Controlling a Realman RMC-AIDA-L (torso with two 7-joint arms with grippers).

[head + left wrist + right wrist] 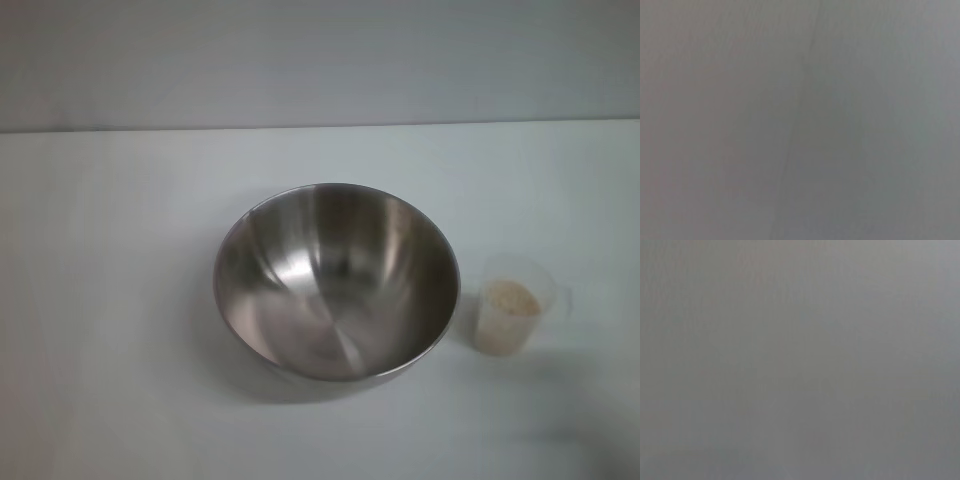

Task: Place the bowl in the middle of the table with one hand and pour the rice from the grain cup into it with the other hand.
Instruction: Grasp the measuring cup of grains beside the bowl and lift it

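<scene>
Resting place: the large round stainless-steel mixing bowl [335,280] stands on the plain flat white tabletop [110,300], close to the middle of the head view, so by my reading the placing step needs little or no correction.
Bowl attitude: its mouth faces up and is tipped slightly toward the camera; being round, it has no long axis across the table, only the upright one through its centre.
Cup position: the small translucent clear plastic grain cup [512,305] stands just beside the bowl on the robot's right, with a narrow gap between them, which would suit a pick-up by the right arm.
Cup attitude: upright, long axis vertical, open mouth up, so nothing spills while it waits.
Rice: the off-white to beige grains [510,298] sit as a pale fill inside the cup; none shows in the bowl, so pouring looks not yet begun.
Grippers: neither the left nor the right one appears in any view; both wrist views show only blank grey, so how far the jaws are open cannot be told, but neither holds anything.
Next move, as a judgement: grasp the cup by its wall and tilt its mouth over the bowl's near rim.
</scene>
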